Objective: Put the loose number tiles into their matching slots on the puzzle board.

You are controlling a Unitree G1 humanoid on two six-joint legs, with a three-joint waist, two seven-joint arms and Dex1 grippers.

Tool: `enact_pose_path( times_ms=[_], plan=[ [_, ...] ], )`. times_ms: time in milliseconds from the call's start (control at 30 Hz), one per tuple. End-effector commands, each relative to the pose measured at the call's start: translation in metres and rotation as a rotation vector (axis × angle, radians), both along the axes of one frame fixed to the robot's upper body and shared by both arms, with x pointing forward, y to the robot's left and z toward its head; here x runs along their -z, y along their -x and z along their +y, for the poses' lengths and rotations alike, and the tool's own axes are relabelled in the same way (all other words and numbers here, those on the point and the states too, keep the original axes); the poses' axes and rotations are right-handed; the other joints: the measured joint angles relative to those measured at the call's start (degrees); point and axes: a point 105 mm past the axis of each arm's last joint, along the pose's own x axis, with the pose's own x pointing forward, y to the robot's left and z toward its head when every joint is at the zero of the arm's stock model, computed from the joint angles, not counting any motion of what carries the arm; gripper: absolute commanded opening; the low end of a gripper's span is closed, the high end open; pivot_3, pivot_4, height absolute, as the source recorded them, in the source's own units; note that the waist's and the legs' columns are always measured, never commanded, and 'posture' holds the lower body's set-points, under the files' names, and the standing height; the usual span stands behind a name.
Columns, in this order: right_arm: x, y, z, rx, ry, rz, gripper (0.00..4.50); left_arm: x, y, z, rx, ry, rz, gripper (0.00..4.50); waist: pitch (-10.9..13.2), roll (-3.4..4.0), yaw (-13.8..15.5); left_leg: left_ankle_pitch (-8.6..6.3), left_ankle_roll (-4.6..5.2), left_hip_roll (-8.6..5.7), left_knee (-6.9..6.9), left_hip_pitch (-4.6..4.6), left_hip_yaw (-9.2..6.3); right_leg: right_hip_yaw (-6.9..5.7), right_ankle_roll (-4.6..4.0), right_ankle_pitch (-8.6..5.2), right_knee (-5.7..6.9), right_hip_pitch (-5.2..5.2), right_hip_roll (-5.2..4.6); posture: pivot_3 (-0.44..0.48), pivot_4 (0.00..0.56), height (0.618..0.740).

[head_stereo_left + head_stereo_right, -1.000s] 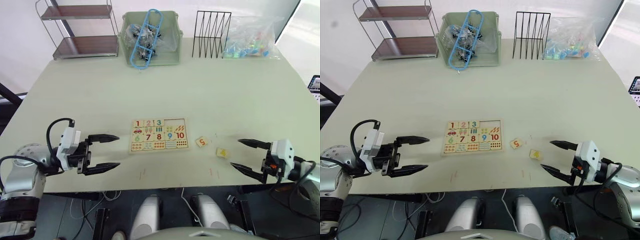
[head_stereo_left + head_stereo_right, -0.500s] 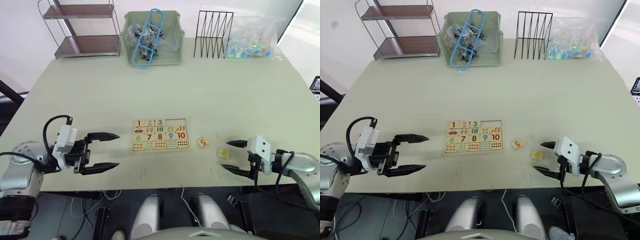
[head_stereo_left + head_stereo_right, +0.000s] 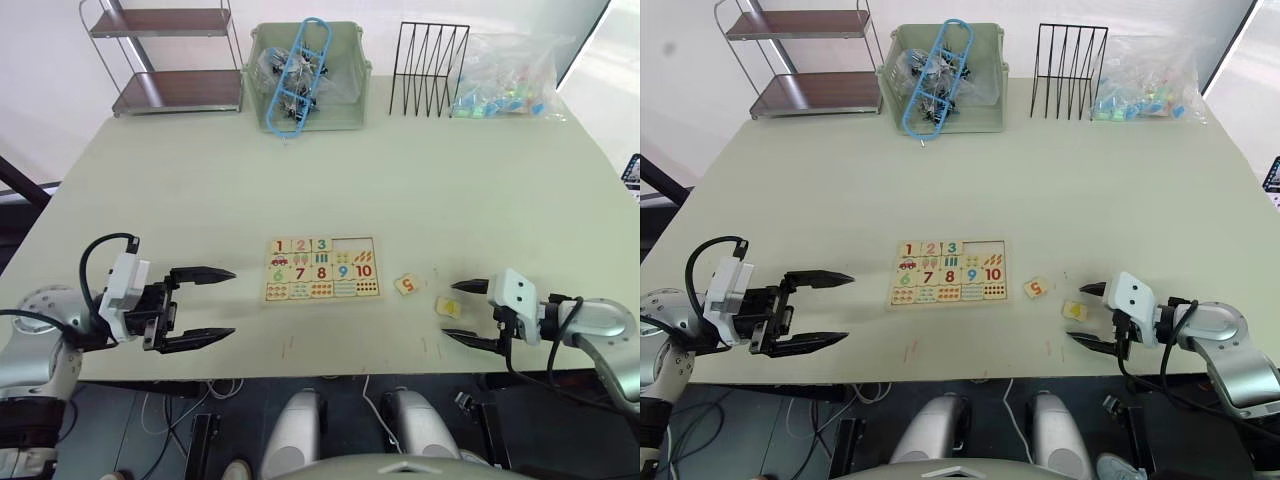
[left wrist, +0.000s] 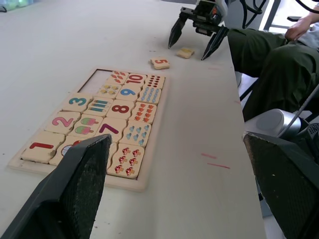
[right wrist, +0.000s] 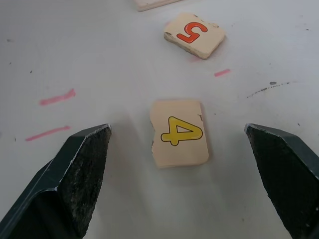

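We look down on what reads as a robot test lab rather than a home. A plain pale table carries staged props along its far edge: at 11 o'clock a wire shelf, at 12 a green bin of bagged parts with a blue rack, at 1 a black wire rack and a bag of coloured pieces. Red marks are drawn on the tabletop. Cables trail on the dark floor below.

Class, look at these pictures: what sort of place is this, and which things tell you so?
Probably a robot test room or lab: a plain table holds a number puzzle board, a bin of bagged parts, a wire rack and a small shelf.
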Motion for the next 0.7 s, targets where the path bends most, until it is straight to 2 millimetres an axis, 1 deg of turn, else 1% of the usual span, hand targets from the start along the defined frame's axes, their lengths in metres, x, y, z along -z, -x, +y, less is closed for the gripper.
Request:
enact_pose_path(
  times_ms=[33, 133, 200, 267, 333, 367, 400, 433, 467, 500, 633, 700],
  plan=[
    [0.002, 0.0, -0.011, 0.026, 0.031, 0.018, 4.49, -0.006, 0.004, -0.002, 0.036, -0.007, -0.031, 4.5, 0.0, -0.01, 0.0, 0.0, 0.0, 0.0, 0.0, 0.0, 0.0, 0.0, 0.0, 0.0, 0.0, 0.0, 0.0, 0.0, 0.15, 0.739],
    [0.003, 0.0, -0.012, 0.03, 0.033, 0.019, 4.49, -0.005, 0.004, -0.002, 0.035, -0.005, -0.03, 4.5, 0.0, -0.05, 0.0, 0.0, 0.0, 0.0, 0.0, 0.0, 0.0, 0.0, 0.0, 0.0, 0.0, 0.0, 0.0, 0.0, 0.15, 0.739],
    [0.003, -0.001, -0.012, 0.037, 0.027, 0.019, 4.0, -0.005, 0.004, -0.002, 0.035, -0.005, -0.029, 4.5, 0.0, -0.06, 0.0, 0.0, 0.0, 0.0, 0.0, 0.0, -0.01, 0.0, 0.0, 0.0, 0.0, 0.01, 0.0, 0.0, 0.15, 0.739],
    [0.004, -0.001, -0.011, 0.037, 0.022, 0.018, 3.22, -0.005, 0.004, -0.002, 0.034, -0.005, -0.028, 4.5, 0.0, -0.08, 0.0, 0.0, 0.0, 0.0, 0.01, 0.01, 0.0, 0.0, 0.0, 0.0, 0.0, 0.01, 0.0, 0.0, 0.15, 0.739],
    [0.004, -0.001, -0.01, 0.035, 0.019, 0.017, 2.86, -0.004, 0.004, -0.001, 0.032, -0.007, -0.027, 4.5, 0.0, -0.08, 0.0, 0.0, 0.0, 0.0, 0.01, 0.01, -0.01, 0.0, 0.0, 0.0, 0.0, 0.01, 0.0, 0.0, 0.15, 0.739],
    [0.005, -0.001, -0.01, 0.034, 0.02, 0.017, 2.35, -0.004, 0.004, -0.001, 0.03, -0.008, -0.027, 4.5, 0.0, -0.08, 0.0, 0.0, 0.0, 0.0, 0.01, 0.01, 0.0, 0.0, 0.0, 0.0, 0.0, 0.01, 0.0, 0.0, 0.15, 0.739],
    [0.005, -0.001, -0.01, 0.032, 0.021, 0.017, 1.99, -0.004, 0.004, -0.001, 0.028, -0.01, -0.027, 4.5, -0.1, -0.08, 0.0, 0.0, 0.0, 0.0, 0.01, 0.01, 0.0, 0.0, 0.0, 0.0, 0.0, 0.01, 0.0, 0.0, 0.15, 0.739],
    [0.004, -0.001, -0.01, 0.032, 0.021, 0.017, 1.43, -0.004, 0.004, -0.001, 0.025, -0.01, -0.027, 4.5, -0.1, -0.08, 0.0, 0.0, 0.0, 0.0, 0.01, 0.01, 0.0, 0.0, 0.0, 0.0, 0.0, 0.01, 0.0, 0.0, 0.15, 0.739],
    [0.004, -0.001, -0.01, 0.032, 0.02, 0.017, 0.99, -0.003, 0.004, -0.001, 0.023, -0.01, -0.027, 4.5, -0.1, -0.11, 0.0, 0.0, 0.0, 0.0, 0.01, 0.01, 0.0, 0.0, 0.0, 0.0, 0.0, 0.01, 0.0, 0.0, 0.15, 0.739],
    [0.003, -0.001, -0.01, 0.035, 0.016, 0.017, 0.83, -0.003, 0.004, -0.001, 0.021, -0.009, -0.028, 4.5, -0.1, -0.11, 0.0, 0.0, 0.0, 0.0, 0.01, 0.02, 0.0, 0.0, 0.0, 0.0, 0.0, 0.01, 0.0, 0.0, 0.15, 0.739],
    [-0.002, -0.001, -0.008, 0.034, 0.008, 0.013, 0.83, -0.001, 0.005, -0.002, 0.008, 0.001, -0.028, 4.5, -0.1, -0.12, 0.0, 0.0, 0.0, 0.0, 0.01, 0.02, 0.0, 0.0, 0.0, 0.0, 0.0, 0.01, 0.0, 0.0, 0.15, 0.739],
    [-0.008, -0.002, -0.004, 0.035, -0.018, 0.02, 0.83, -0.001, 0.005, -0.002, -0.004, 0.007, -0.03, 4.5, -0.1, -0.12, 0.0, 0.0, 0.0, 0.0, 0.01, 0.02, -0.01, 0.0, 0.0, 0.0, 0.01, 0.01, 0.0, 0.0, 0.15, 0.739]
  ],
)
